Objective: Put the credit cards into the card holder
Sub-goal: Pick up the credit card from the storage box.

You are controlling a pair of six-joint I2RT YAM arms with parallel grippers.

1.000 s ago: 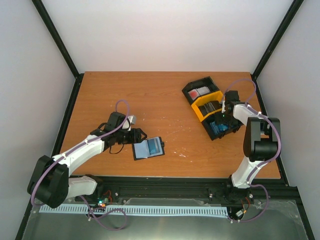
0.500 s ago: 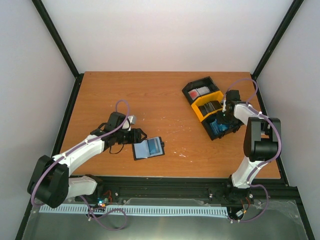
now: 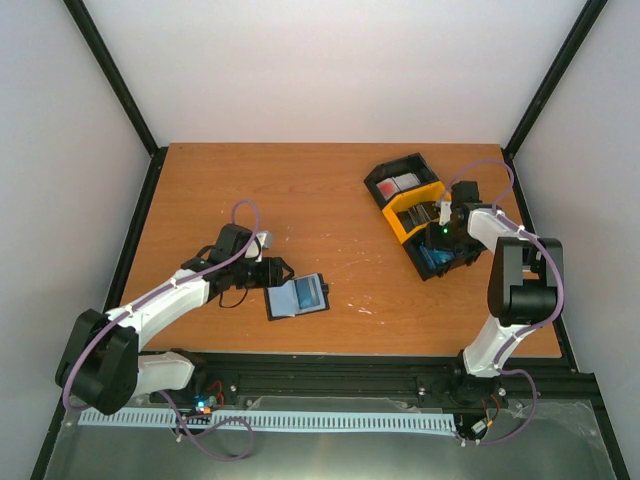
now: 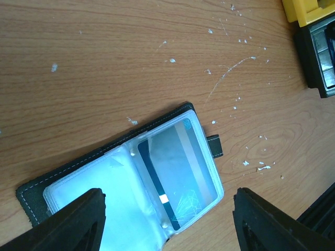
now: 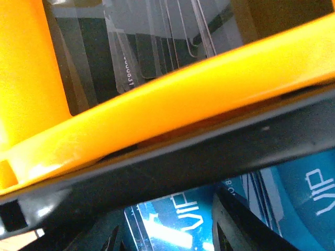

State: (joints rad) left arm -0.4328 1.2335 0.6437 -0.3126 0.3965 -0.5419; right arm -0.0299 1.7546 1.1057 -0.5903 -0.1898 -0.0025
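The black card holder (image 3: 297, 296) lies open on the table, and a dark blue card (image 4: 180, 167) sits in its clear sleeve (image 4: 120, 193). My left gripper (image 3: 275, 272) is open just left of it, its fingers (image 4: 73, 222) spread wide on either side of the holder in the left wrist view. My right gripper (image 3: 441, 240) is low in the near black tray (image 3: 448, 258). Its fingers (image 5: 243, 225) stand apart over the light blue VIP cards (image 5: 298, 193). Dark grey cards (image 5: 131, 47) stand in the yellow tray (image 5: 157, 104).
The joined row of trays sits at the right: a far black one with red-and-white cards (image 3: 400, 182), the yellow one (image 3: 415, 212), then the near black one. White flecks dot the wood near the holder (image 4: 241, 99). The table's black frame rail (image 3: 350, 365) runs along the front.
My right gripper has moved a little left in the near black tray. The left arm and the card holder have not moved.
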